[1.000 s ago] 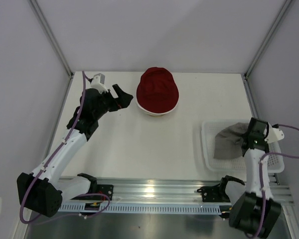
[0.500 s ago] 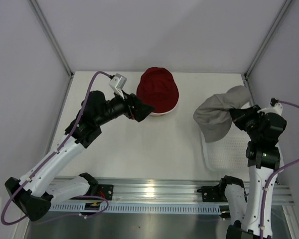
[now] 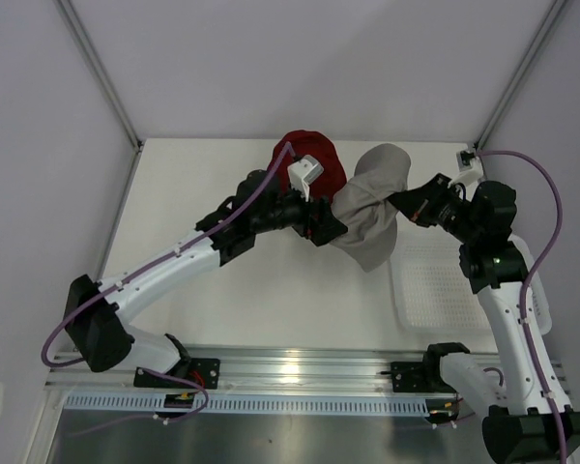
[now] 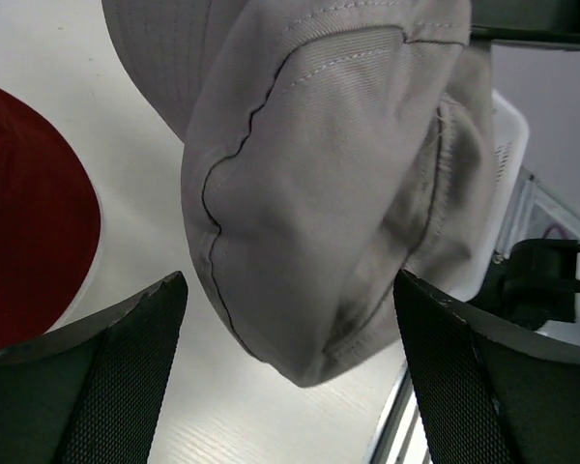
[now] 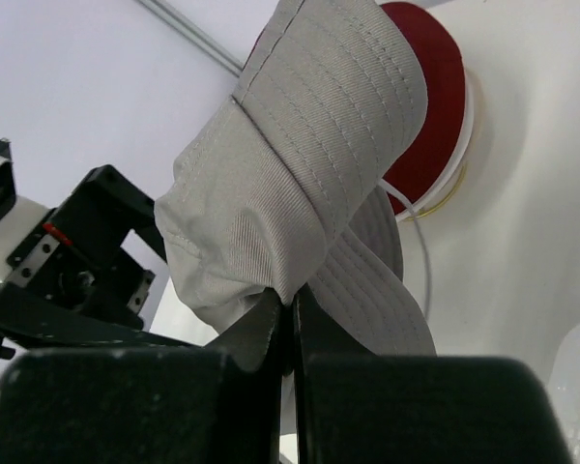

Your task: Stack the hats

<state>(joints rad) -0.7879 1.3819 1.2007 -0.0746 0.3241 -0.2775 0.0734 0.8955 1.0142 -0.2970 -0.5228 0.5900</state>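
White tabletop (image 3: 271, 290), upper centre: dark red fabric bucket hat (image 3: 304, 150) resting at back; left gripper (image 3: 324, 230), jaws spread wide either side of hanging grey fabric bucket hat (image 3: 372, 208), not gripping it; right gripper (image 3: 403, 200) clamped on its brim, holding it aloft; step judged: carrying grey onto red; next: close left gripper on grey hat.

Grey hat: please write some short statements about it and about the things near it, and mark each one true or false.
1. The grey hat lies in the white basket. False: it hangs in the air, beside the basket.
2. The right arm's fingers are shut on the grey hat. True.
3. The left arm's fingers are shut on the dark red hat. False: they stand open, one on each side of the grey hat.
4. The dark red hat rests near the far edge of the table. True.
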